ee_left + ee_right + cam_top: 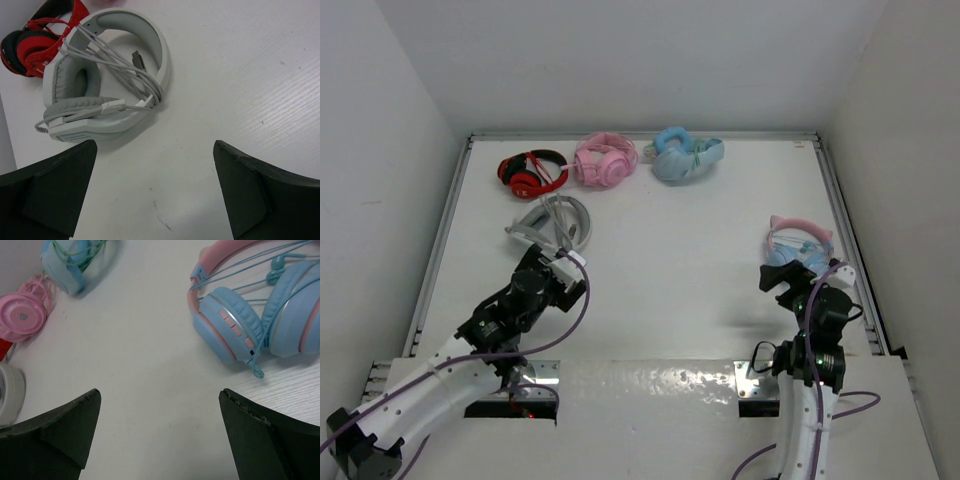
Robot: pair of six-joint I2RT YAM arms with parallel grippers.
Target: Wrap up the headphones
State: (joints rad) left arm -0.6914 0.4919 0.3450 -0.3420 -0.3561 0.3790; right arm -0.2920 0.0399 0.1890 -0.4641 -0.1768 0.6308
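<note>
The headphones [798, 243] lie flat at the right side of the table, with a pink cat-ear headband and light blue earcups [230, 325]. Their thin teal cable [250, 267] runs in several strands across the headband and cups, and the plug end [257, 371] pokes out by the near cup. My right gripper [782, 275] hovers open just in front of them; in the right wrist view the gripper [160, 392] has bare table between its fingers and the headphones lie up and to the right. My left gripper [558, 264] is open and empty over the left of the table [155, 145].
White-grey headphones [552, 222] with a bundled cable [115, 65] lie just beyond the left gripper. Red [532, 172], all-pink [605, 160] and all-light-blue [682, 157] pairs line the back edge. White walls close in the table on three sides.
</note>
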